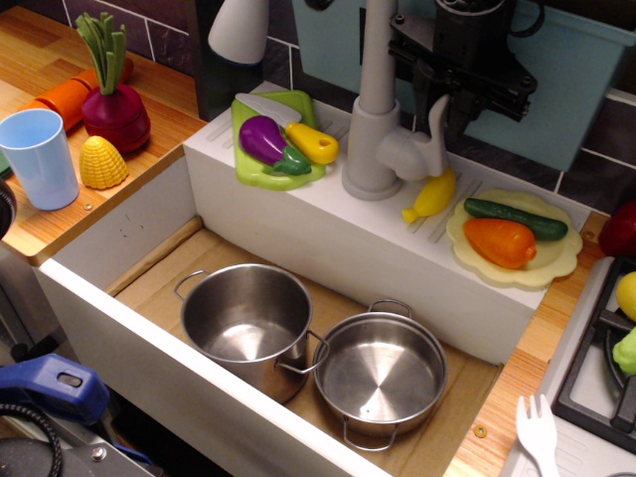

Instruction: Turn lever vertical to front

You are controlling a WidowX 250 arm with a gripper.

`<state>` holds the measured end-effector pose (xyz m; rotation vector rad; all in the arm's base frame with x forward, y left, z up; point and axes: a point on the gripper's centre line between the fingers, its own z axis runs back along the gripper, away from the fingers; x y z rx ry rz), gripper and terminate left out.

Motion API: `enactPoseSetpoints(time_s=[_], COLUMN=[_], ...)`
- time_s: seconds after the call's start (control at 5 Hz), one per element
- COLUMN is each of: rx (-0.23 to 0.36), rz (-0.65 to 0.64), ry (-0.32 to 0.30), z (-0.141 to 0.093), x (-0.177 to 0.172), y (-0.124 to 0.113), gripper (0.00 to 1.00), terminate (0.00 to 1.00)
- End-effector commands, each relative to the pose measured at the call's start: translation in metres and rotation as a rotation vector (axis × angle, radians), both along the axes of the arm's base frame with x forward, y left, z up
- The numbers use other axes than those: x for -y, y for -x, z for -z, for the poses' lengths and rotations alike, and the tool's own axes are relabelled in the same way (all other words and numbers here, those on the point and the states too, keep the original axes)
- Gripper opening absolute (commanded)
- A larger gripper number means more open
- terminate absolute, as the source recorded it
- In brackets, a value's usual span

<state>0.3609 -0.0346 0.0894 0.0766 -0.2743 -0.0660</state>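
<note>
Far left, blue cup (38,157) and toy corn (103,163) stand well apart from the work. Centre: faucet column (375,109) on the white sink ledge (328,224). The lever (434,134) stands upright at the column's right side, just above the yellow toy vegetable (432,196). Gripper (449,91) hangs right over the lever's tip; jaws dark and bunched, possibly straddling the paddle — cannot tell. Judged step: approach/grasp. Next: seat on the paddle, then swing it down toward the near side.
</note>
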Motion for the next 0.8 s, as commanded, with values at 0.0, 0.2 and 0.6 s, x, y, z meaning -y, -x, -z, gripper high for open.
enactPoseSetpoints(time_s=[0.0,0.2,0.6], rx=[0.030,0.030,0.003], rz=[-0.127,-0.159,-0.195], ry=[0.053,0.083,0.162], z=[-0.014,0.003,0.033], x=[0.007,0.010,0.005], y=[0.028,0.042,0.057], gripper=[0.00,0.00,0.00], terminate=[0.00,0.00,0.00])
